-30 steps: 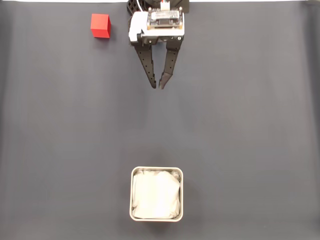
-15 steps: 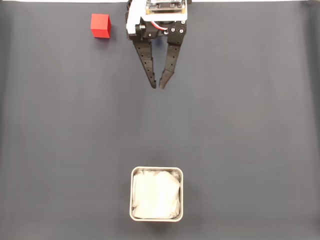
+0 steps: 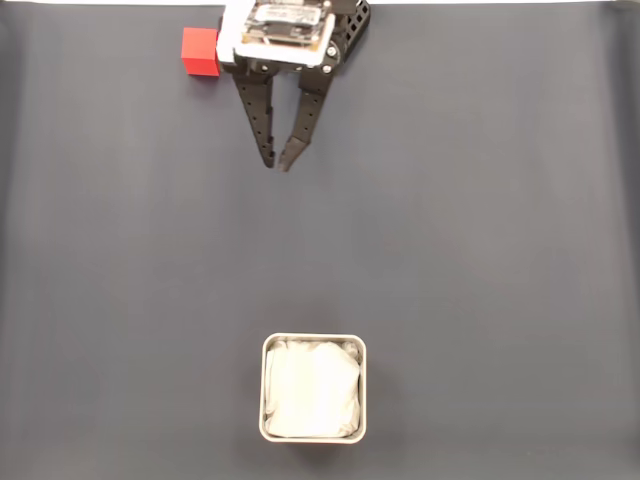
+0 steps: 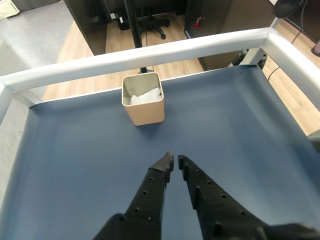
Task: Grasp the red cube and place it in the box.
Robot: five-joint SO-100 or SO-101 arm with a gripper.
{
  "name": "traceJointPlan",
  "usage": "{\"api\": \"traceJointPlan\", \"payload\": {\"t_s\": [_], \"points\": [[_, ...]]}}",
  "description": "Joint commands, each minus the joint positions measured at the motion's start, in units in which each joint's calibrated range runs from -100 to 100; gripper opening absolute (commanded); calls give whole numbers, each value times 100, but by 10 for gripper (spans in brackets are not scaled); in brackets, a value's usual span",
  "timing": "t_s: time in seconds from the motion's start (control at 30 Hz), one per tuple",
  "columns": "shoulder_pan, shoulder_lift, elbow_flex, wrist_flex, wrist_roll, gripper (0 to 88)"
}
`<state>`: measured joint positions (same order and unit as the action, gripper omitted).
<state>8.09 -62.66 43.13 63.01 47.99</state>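
Note:
The red cube (image 3: pixel 199 52) sits on the dark mat at the top left of the fixed view, its right edge partly behind the arm's white wrist housing. My gripper (image 3: pixel 277 164) hangs just right of the cube and reaches past it toward the middle of the mat. Its black fingers are shut tip to tip with nothing between them. The box (image 3: pixel 264 390), with its white papery lining, stands at the bottom centre. In the wrist view the gripper (image 4: pixel 174 160) points toward the box (image 4: pixel 144 111), which stands far ahead near the table's rim.
A white rail (image 4: pixel 150 52) borders the far and side edges of the blue-grey mat in the wrist view. Beyond it lie a wooden floor and a chair base (image 4: pixel 150 25). A wide stretch of bare mat (image 3: pixel 450 250) lies between gripper and box.
The gripper has swung left toward the red cube, its housing now overlapping the cube's right edge. The fingers stay shut. Cube and box have not moved.

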Motion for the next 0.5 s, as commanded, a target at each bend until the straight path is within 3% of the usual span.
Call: {"api": "traceJointPlan", "payload": {"t_s": [0.0, 0.47], "points": [[228, -34, -298, 126, -83, 0], [1201, 44, -353, 380, -122, 0]]}}
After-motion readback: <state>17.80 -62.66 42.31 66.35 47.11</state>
